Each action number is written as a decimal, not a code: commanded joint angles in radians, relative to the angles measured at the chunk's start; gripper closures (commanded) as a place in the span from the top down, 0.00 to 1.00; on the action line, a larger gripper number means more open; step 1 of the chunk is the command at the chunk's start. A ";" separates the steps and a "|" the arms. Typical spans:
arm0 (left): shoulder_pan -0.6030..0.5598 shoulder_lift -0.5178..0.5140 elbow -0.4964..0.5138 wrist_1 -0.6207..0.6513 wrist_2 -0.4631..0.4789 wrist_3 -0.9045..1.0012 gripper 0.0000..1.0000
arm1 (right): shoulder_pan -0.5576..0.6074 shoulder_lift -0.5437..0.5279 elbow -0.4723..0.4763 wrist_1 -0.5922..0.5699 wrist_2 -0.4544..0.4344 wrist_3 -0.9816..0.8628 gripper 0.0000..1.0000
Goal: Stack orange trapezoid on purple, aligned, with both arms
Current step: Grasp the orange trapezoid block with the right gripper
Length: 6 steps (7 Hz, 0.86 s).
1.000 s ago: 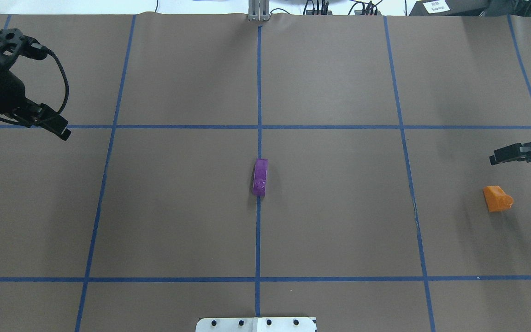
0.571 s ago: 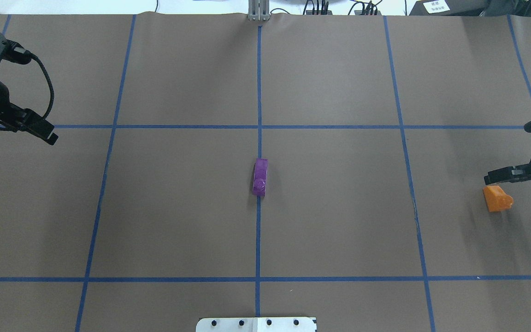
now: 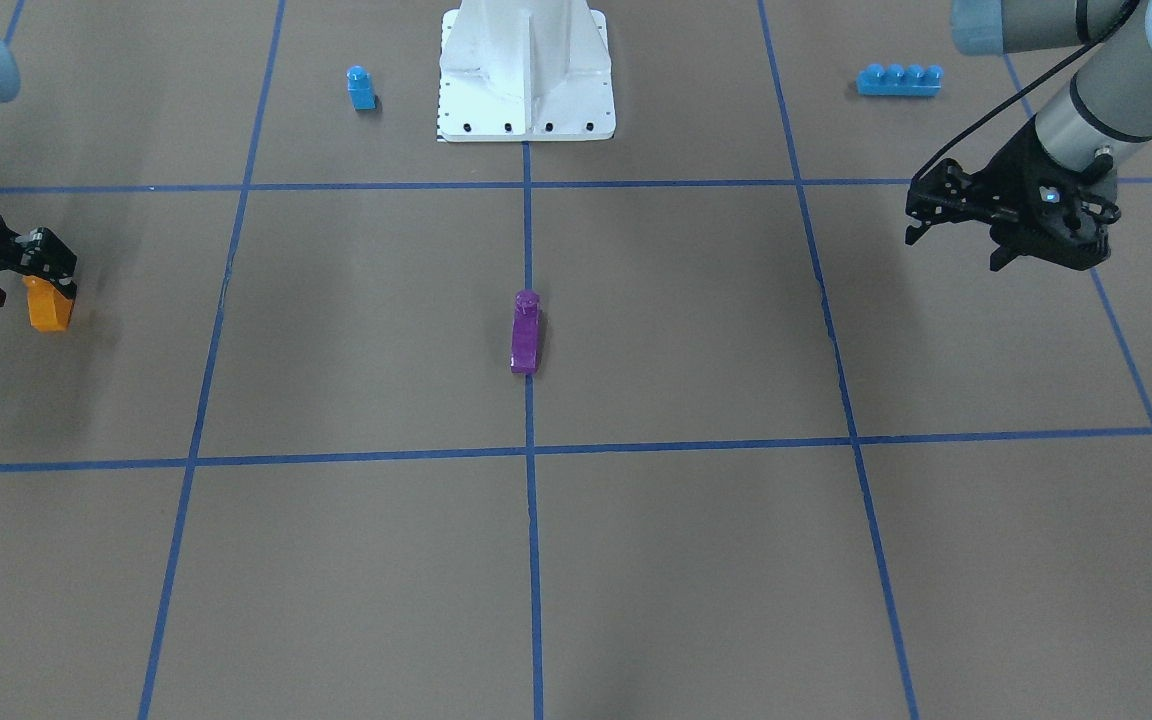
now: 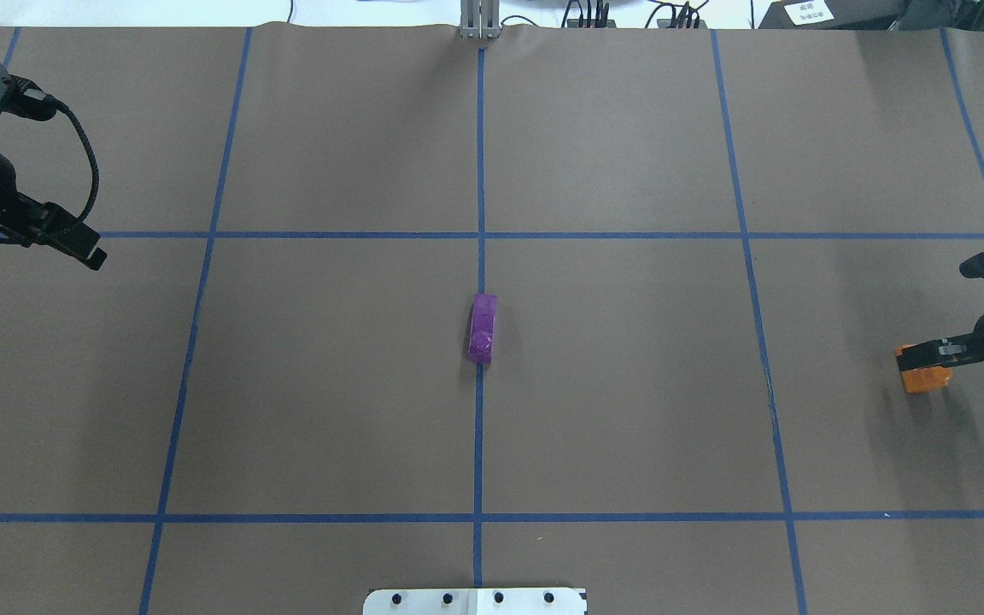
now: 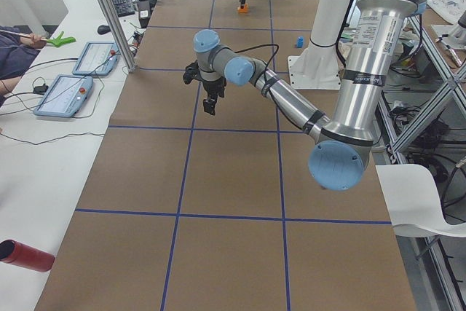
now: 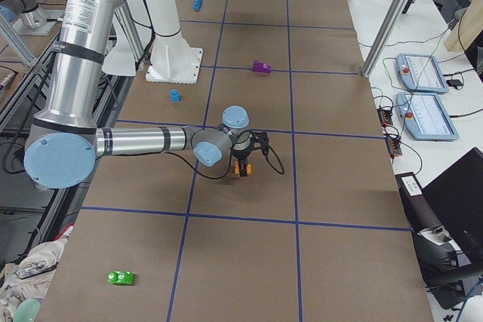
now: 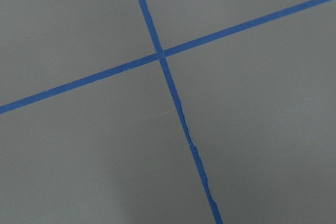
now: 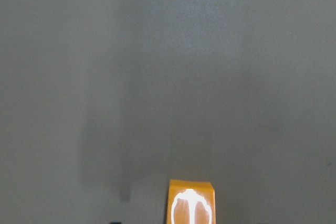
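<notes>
The orange trapezoid (image 4: 919, 377) lies at the table's right edge; it also shows in the front view (image 3: 48, 310), the right side view (image 6: 242, 169) and the right wrist view (image 8: 190, 204). My right gripper (image 4: 936, 350) is open, low over it, one finger across its far edge (image 3: 21, 285). The purple block (image 4: 483, 328) lies on the centre tape line (image 3: 525, 332). My left gripper (image 4: 78, 246) is open and empty, hovering far left (image 3: 953, 252).
A small blue one-stud block (image 3: 361, 88) and a long blue brick (image 3: 899, 79) lie either side of the white pedestal (image 3: 526, 70). A green block (image 6: 121, 277) lies at the right end. Blue tape lines grid the brown table.
My right gripper has moved toward the robot's side and down, from beside the orange block to over it. My left gripper drew back left, then held still.
</notes>
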 commanded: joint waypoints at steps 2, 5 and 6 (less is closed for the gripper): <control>0.000 0.000 0.001 0.000 0.000 -0.001 1.00 | -0.018 -0.002 -0.003 -0.008 -0.004 0.000 0.07; 0.000 0.003 0.001 0.000 0.000 -0.003 1.00 | -0.019 0.067 0.010 -0.033 0.005 0.002 0.00; 0.000 0.006 0.001 0.000 0.000 -0.003 1.00 | -0.018 0.172 0.042 -0.169 0.007 0.002 0.00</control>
